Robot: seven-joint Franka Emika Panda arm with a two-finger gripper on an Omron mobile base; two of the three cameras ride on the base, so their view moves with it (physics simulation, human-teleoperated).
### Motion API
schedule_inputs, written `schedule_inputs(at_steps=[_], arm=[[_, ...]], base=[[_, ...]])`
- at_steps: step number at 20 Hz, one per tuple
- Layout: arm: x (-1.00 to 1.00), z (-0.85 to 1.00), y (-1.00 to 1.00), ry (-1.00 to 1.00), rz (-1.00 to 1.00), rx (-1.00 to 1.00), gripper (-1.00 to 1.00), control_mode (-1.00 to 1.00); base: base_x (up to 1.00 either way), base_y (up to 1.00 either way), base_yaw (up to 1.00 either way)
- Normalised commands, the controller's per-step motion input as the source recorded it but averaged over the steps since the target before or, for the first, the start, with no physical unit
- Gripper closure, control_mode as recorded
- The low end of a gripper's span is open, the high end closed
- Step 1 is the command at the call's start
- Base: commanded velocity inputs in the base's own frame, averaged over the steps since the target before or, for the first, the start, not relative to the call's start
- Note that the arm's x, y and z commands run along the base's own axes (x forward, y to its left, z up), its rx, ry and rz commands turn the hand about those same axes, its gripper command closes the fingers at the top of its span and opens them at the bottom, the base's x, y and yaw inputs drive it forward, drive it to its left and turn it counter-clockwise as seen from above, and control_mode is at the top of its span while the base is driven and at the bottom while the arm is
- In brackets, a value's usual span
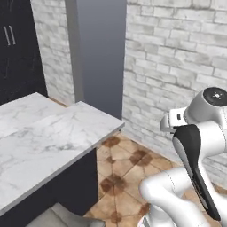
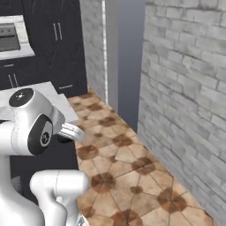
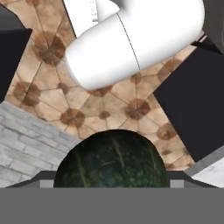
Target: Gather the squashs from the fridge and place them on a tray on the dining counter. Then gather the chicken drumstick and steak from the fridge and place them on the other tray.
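My claw grips a dark green squash (image 3: 111, 159) wide between its tips, carried high above the floor (image 3: 109, 109) toward the bench (image 1: 48, 137).

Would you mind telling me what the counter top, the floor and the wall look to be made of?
Counter top: polished marble by its look, white-grey with faint darker veining and a smooth face. Floor: glazed-looking tan tiles, with dark joint lines and dark brown rosettes where they meet. Wall: rough whitewashed brick, its courses and mortar joints plain. All is rendered, so these are looks only.
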Motion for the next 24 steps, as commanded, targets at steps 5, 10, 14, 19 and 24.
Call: schedule_inputs(at_steps=[5,10,14,19,24], arm=[[0.00,0.00,0.00,0.00,0.00,0.00,1.00,1.00],[0.00,0.00,0.00,0.00,0.00,0.00,1.00,1.00],[0.00,0.00,0.00,0.00,0.00,0.00,1.00,1.00],[0.00,0.00,0.00,0.00,0.00,0.00,1.00,1.00],[0.00,0.00,0.00,0.00,0.00,0.00,1.00,1.00]], base=[[0.06,-0.22,0.42],[0.04,-0.18,0.37],[0.00,-0.08,0.20],[0.00,-0.05,0.15],[0.12,-0.16,0.35]])
